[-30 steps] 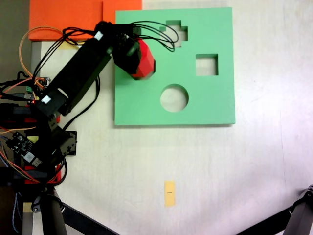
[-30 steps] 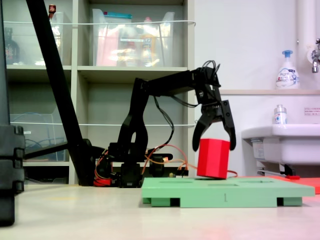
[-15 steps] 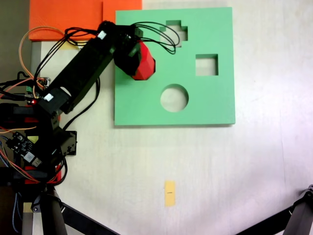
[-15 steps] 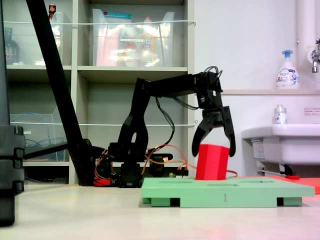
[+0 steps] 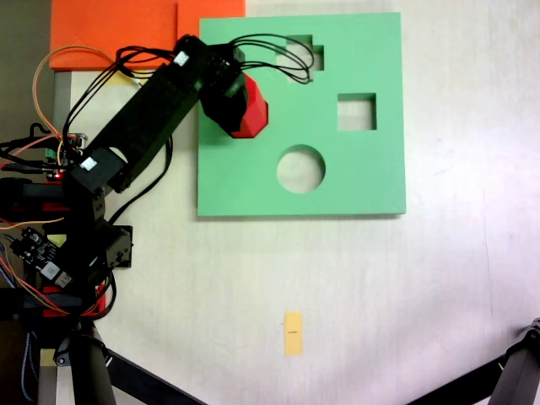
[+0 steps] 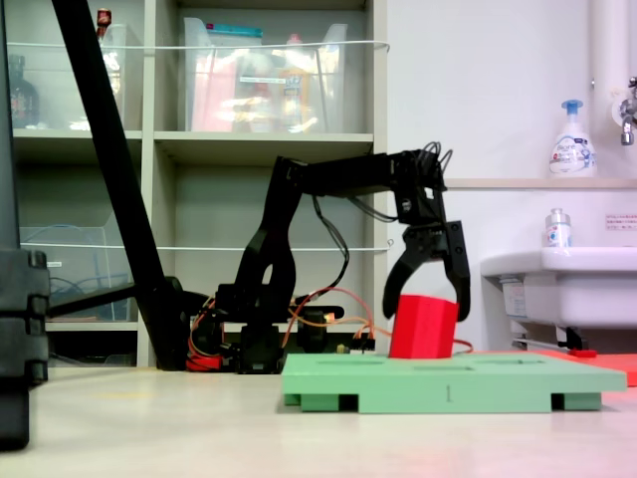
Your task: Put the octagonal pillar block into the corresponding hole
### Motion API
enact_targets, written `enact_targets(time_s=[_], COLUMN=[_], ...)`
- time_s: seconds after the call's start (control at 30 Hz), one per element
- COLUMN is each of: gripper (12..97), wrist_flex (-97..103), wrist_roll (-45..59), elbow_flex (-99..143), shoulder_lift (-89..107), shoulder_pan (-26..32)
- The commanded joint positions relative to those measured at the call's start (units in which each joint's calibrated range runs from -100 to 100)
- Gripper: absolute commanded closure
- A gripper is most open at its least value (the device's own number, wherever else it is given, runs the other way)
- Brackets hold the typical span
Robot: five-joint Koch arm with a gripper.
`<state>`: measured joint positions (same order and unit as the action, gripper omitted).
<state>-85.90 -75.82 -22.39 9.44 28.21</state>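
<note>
The red octagonal pillar block stands at the upper left of the square green foam board. In the side-on fixed view the block leans slightly, and its lower part is sunk below the top of the board. My gripper reaches down from above with a jaw on each side of the block's top, shut on it. From above, the gripper covers the block's left half. The eight-sided cutout is hidden under the block.
The board also has a cross-shaped cutout, a square cutout and a round cutout. An orange foam sheet lies at the top left, and a yellow tag lies on the table. A sink stands behind the board.
The gripper has come down with the block. The block now stands lower, with less of it showing above the board.
</note>
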Motion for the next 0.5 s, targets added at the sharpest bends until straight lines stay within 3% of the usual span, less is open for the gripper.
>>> enact_targets(time_s=[0.0,0.2,0.4,0.47], gripper=[65.4,54.0,32.3,31.1], wrist_flex=[2.2,2.2,2.2,2.2], wrist_roll=[0.3,0.2,-1.1,-1.0], elbow_flex=[-1.3,-1.3,-1.3,-1.3], shoulder_lift=[0.3,0.6,0.3,0.2], shoulder_pan=[0.1,0.1,0.1,0.1])
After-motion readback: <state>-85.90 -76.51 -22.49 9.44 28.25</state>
